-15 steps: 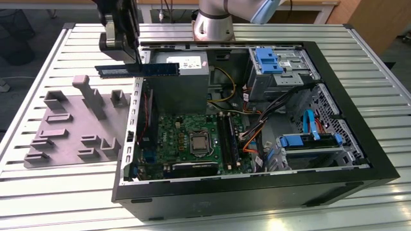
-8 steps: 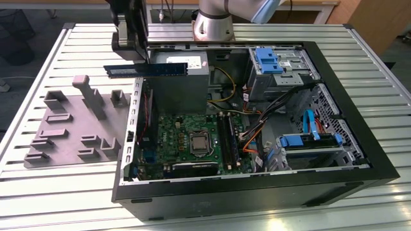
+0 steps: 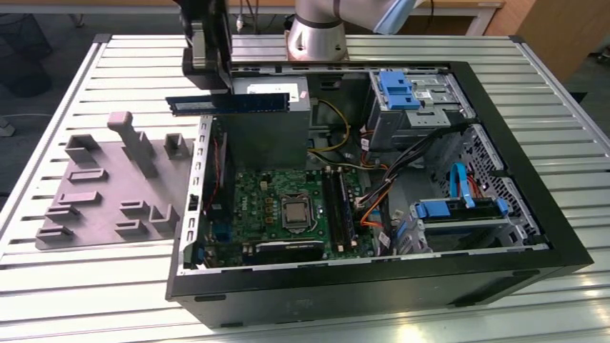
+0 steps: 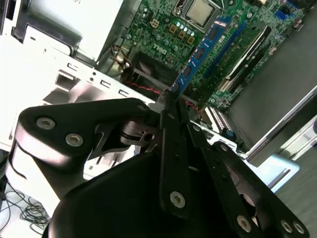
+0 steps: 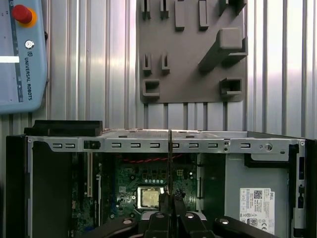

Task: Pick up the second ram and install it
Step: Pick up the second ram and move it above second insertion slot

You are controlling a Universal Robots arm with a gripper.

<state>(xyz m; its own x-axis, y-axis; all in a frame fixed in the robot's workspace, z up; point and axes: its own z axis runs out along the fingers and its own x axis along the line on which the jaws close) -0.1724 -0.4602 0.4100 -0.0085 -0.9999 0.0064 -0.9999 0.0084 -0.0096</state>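
My gripper (image 3: pixel 223 90) is shut on the second ram (image 3: pixel 228 104), a long thin blue-green stick with dark chips. It hangs level in the air over the open computer case's (image 3: pixel 533 214) back corner on the exterior view's left, above the case wall. In the second wrist view the ram (image 4: pixel 200 52) runs out from the closed fingertips (image 4: pixel 171 106) over the green motherboard (image 4: pixel 163 22). It shows edge-on as a thin dark line (image 5: pixel 170 163) in the first wrist view. The motherboard's long black slots (image 3: pixel 338 207) lie beside the processor socket (image 3: pixel 296 212), well below the stick.
A grey fixture plate (image 3: pixel 105 186) with upright holders lies on the slatted table on the exterior view's left. Inside the case are a metal power supply (image 3: pixel 267 128), bright-blue drive brackets (image 3: pixel 396 89) (image 3: pixel 458 209) and loose cables (image 3: pixel 381 193). A teach pendant (image 5: pixel 22 54) rests on the table.
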